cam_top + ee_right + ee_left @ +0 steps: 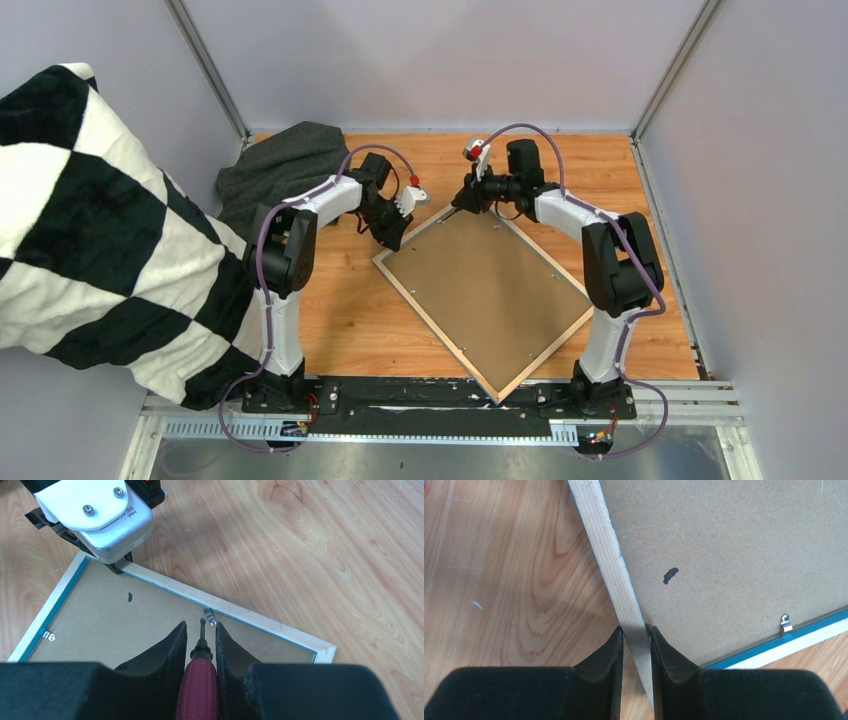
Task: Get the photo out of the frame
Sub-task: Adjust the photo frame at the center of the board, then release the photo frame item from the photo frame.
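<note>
The frame [609, 555] lay face down. The left gripper [636, 628] was clamped on its wood rail; the right gripper [200, 623] gripped 1 screwdriver [199, 680], tip beside a metal tab [208, 615].

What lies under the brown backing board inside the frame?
Nothing beneath it shows. The backing board fills the face-down frame, with small metal clips at its edge. Any photo underneath is covered.
</note>
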Robot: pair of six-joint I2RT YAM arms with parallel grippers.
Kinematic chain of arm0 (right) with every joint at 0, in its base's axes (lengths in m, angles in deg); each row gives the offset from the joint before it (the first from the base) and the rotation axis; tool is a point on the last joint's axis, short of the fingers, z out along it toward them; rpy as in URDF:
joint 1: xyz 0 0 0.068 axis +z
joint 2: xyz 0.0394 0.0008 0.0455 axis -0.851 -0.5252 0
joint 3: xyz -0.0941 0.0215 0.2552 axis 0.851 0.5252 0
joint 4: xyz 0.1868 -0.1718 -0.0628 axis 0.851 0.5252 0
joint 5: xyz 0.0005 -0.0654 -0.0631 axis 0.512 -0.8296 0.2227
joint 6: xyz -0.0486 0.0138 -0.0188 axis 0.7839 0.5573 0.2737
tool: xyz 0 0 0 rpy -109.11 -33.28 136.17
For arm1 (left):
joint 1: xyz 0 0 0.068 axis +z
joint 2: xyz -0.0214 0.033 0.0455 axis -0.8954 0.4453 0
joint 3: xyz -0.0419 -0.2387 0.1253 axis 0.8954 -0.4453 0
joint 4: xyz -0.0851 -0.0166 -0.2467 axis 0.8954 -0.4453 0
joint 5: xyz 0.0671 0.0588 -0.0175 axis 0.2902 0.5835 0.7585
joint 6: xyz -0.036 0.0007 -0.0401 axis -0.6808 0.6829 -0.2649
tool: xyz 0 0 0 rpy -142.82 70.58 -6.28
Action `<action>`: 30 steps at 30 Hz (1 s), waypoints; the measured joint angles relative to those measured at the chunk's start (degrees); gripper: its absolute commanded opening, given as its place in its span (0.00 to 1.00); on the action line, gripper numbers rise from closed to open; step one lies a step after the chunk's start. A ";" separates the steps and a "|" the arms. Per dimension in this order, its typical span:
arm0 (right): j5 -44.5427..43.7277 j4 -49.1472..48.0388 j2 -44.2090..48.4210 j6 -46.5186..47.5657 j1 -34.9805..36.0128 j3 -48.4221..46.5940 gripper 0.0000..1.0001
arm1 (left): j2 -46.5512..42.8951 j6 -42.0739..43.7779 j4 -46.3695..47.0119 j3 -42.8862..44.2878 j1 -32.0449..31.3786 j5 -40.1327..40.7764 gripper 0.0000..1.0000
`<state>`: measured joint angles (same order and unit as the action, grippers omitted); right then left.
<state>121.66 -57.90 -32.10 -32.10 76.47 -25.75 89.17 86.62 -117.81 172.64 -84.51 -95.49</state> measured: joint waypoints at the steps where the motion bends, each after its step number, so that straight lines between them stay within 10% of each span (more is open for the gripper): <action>1: -0.50 0.00 0.00 0.33 0.24 0.00 0.00 | 0.00 0.00 0.00 0.00 0.00 -0.04 0.03; 30: -2.82 2.27 -3.02 2.25 2.73 -3.65 0.00 | 0.09 0.00 0.13 -0.13 0.35 -1.01 0.03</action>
<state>118.84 -55.62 -35.11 -29.85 79.20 -29.40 89.26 86.62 -117.68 172.51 -84.16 -96.49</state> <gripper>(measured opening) 0.272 0.221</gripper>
